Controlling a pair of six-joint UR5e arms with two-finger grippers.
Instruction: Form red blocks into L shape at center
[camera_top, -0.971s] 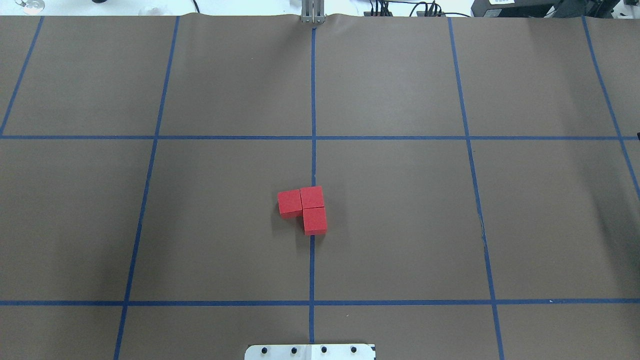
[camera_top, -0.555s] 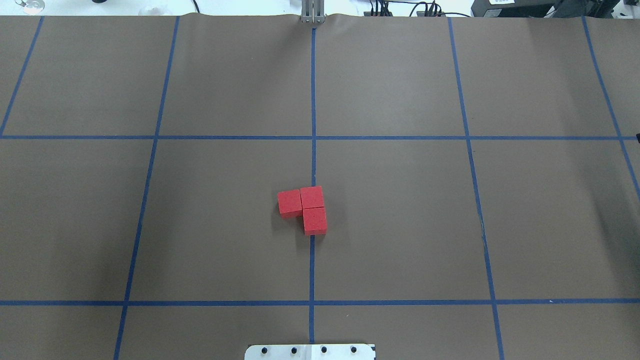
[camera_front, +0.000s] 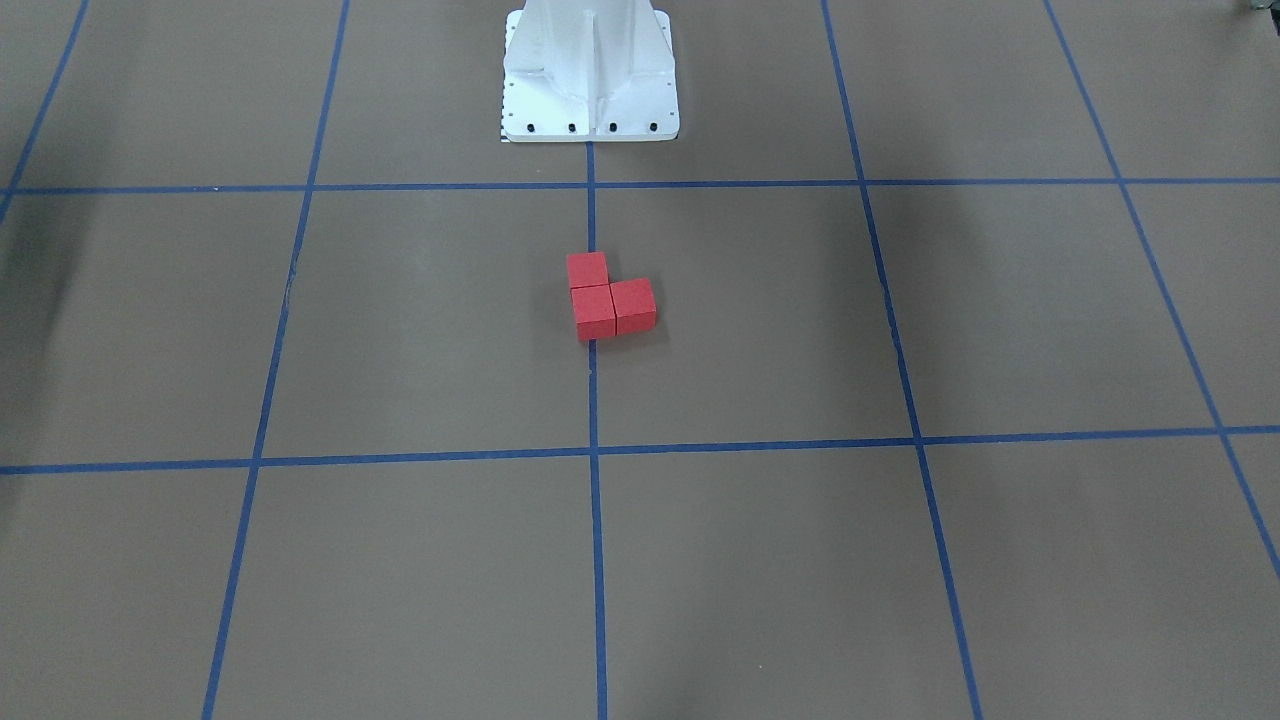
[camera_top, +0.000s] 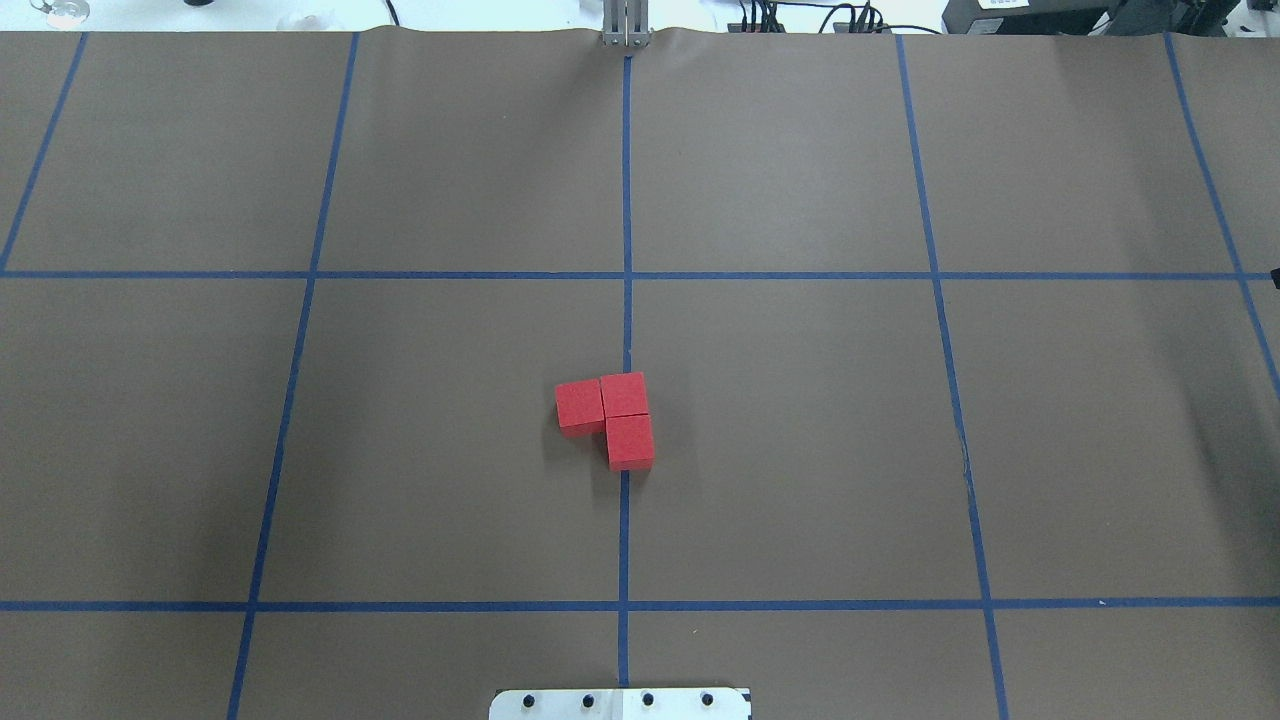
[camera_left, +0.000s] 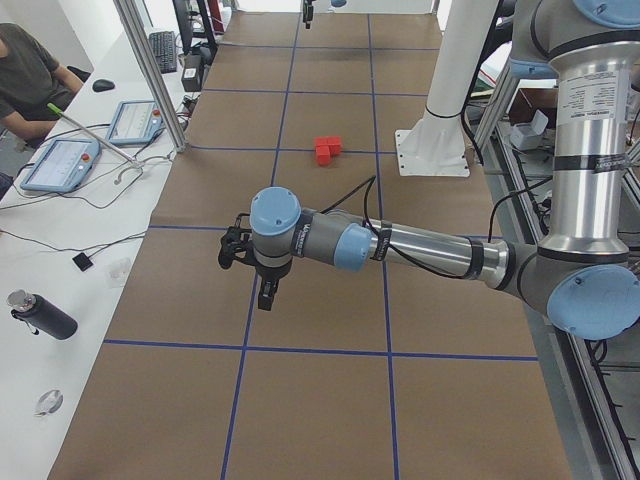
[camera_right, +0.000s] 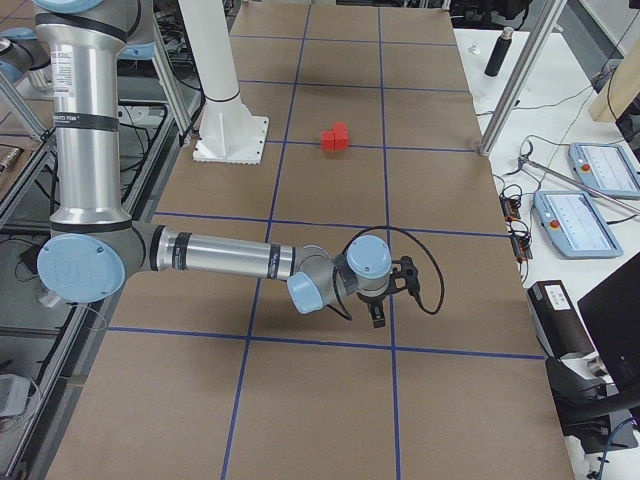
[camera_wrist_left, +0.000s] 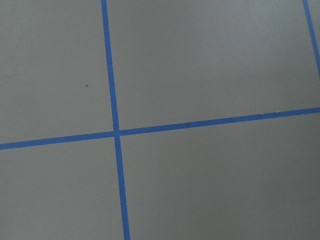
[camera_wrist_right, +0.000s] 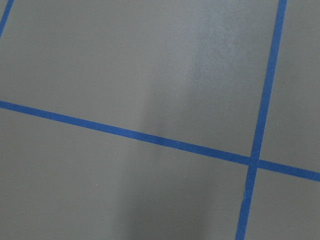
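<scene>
Three red blocks lie touching in an L on the brown surface at the center, over the central blue tape line (camera_top: 625, 330): one (camera_top: 579, 405) left of the line, one (camera_top: 624, 394) on it, one (camera_top: 630, 441) nearer the robot. The same blocks (camera_front: 594, 312) appear in the front view, and small in both side views (camera_left: 327, 149) (camera_right: 335, 137). My left gripper (camera_left: 268, 293) hovers far from the blocks, over the table's left end; I cannot tell its state. My right gripper (camera_right: 378, 312) hovers over the right end; I cannot tell its state either. Both wrist views show only brown paper and tape.
The white robot base (camera_front: 590, 70) stands behind the blocks. Along the table's side opposite the base are a person (camera_left: 25, 70), two touch pendants (camera_left: 60, 163), a dark bottle (camera_left: 40, 315) and an aluminium post (camera_left: 150, 70). The same pendants (camera_right: 580, 220) show in the right view.
</scene>
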